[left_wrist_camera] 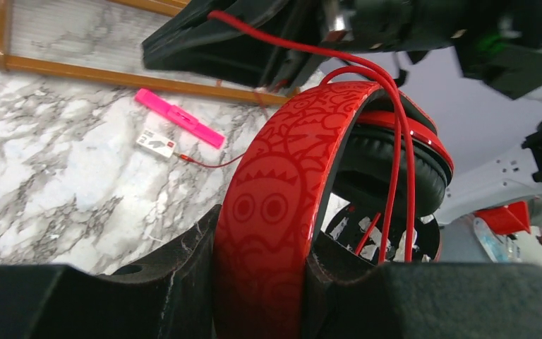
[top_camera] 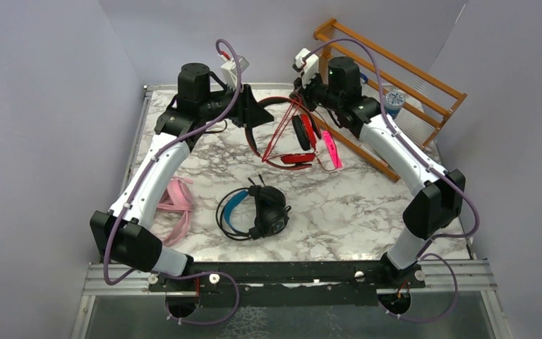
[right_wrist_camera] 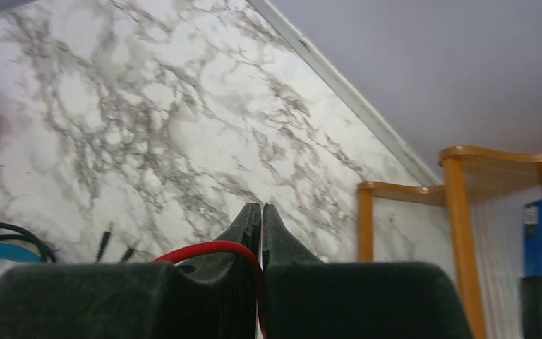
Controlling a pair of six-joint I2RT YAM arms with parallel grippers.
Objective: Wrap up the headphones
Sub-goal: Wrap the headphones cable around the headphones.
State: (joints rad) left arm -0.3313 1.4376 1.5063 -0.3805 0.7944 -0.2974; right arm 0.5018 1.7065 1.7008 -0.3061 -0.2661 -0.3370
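The red headphones [top_camera: 298, 158] hang at the back middle of the table, both ear cups well above the marble. My left gripper [top_camera: 260, 111] is shut on their red patterned headband [left_wrist_camera: 268, 233]. My right gripper [top_camera: 302, 88] is shut on their thin red cable [right_wrist_camera: 205, 248], which runs taut in several strands [top_camera: 282, 131] down across the headset. The black headphones with the blue headband [top_camera: 254, 212] lie at the table's middle. The pink headphones [top_camera: 174, 206] lie at the left, partly under my left arm.
A wooden rack [top_camera: 395, 92] stands at the back right, with a blue-capped object [top_camera: 394, 100] on it. A pink strip [top_camera: 332, 150] and a small white tag [left_wrist_camera: 157, 143] lie on the marble beside the rack's base. Grey walls close in both sides.
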